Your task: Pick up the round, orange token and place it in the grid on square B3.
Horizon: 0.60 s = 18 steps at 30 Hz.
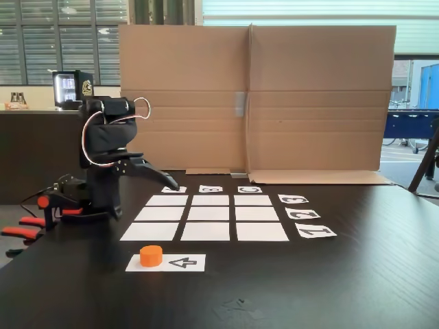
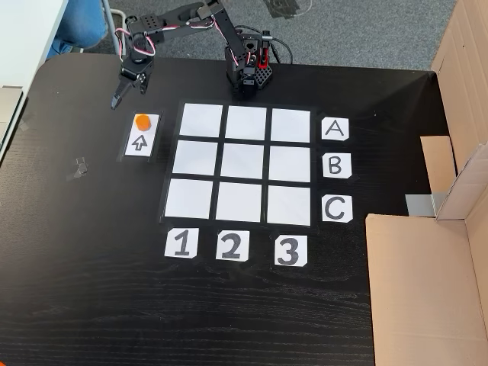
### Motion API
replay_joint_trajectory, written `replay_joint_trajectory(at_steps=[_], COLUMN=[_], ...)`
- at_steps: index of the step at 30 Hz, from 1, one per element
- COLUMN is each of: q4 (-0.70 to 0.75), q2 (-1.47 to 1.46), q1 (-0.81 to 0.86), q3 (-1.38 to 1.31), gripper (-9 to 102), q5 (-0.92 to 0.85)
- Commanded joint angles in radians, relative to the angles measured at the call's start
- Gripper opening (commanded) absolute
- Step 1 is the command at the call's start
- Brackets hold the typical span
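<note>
- Right now the token [image 2: 142,120] sits on the arrow card [image 2: 140,142], at the card's end away from the arrow's tail, left of the grid [image 2: 241,164] in the fixed view from above.
- Seen from above, the gripper [image 2: 117,101] hangs just up and to the left of the token, tips pointing down toward the table [image 2: 76,252]; the token lies down and to the right of the tips, near but apart from them.
- From the low fixed view, the gripper [image 1: 173,186] reaches out from the arm's base with its tip low over the table near the lettered cards, and the token [image 1: 151,256] stands nearer the camera on the card [image 1: 180,262].
- The fingers are wide open and hold nothing.
- A short disc like this has no long axis, so my judgement is that any approach angle will serve, provided the jaws stay open wider than it.
- Square B3 [image 2: 289,164] is the right-hand cell of the middle row from above, in line with the B card [image 2: 336,165] and the 3 card [image 2: 290,251]; it is bare.
- All nine rectangles of the grid hold nothing, so the pick-up is not yet done.
</note>
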Motion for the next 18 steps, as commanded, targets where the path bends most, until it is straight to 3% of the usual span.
replay_joint_trajectory(at_steps=[1, 18], q4=[0.009, 0.008], q2=[-0.025, -0.147], q1=[-0.014, -0.103], q3=[-0.057, -0.091], gripper=[68, 68], q5=[-0.009, -0.005])
